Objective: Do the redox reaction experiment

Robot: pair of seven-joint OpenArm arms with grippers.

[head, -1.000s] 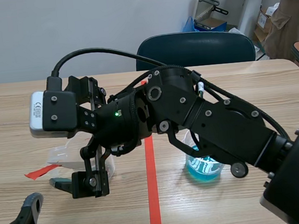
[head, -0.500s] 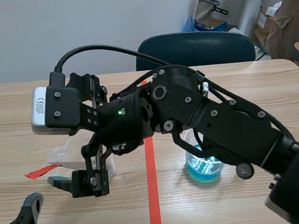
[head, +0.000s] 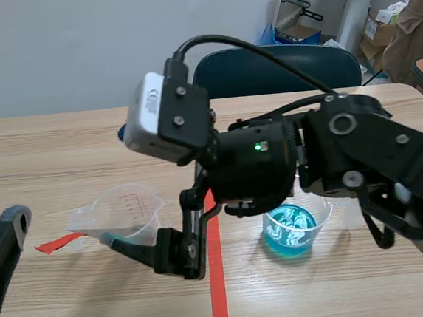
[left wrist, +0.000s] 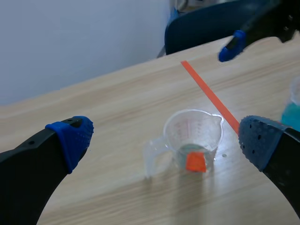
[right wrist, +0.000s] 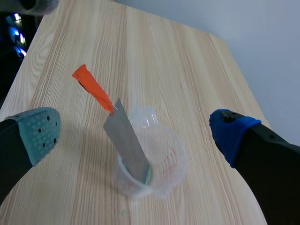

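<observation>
A clear measuring cup [head: 127,212] stands left of the red tape line. A grey metal strip [right wrist: 125,139] leans in it, its orange-red end [right wrist: 91,86] sticking out over the rim. My right gripper [right wrist: 136,131] is open and holds nothing, its fingers spread wide around and above the cup [right wrist: 152,166]. In the scene view its grey-green pad [head: 112,240] is low beside the cup. My left gripper [left wrist: 166,136] is open too and hangs back from the cup [left wrist: 192,138]. A beaker of blue liquid [head: 295,230] stands right of the line.
The right arm's bulk [head: 323,163] spans the table's middle above the beaker. The left arm's finger [head: 8,224] shows at the near left. A dark chair [head: 278,67] stands behind the table, with boxes and a person's leg at the far right.
The right arm has swung right and up, its wrist camera now over the tape line. The cup and strip show clearly and stay in place. The left finger rose a little.
</observation>
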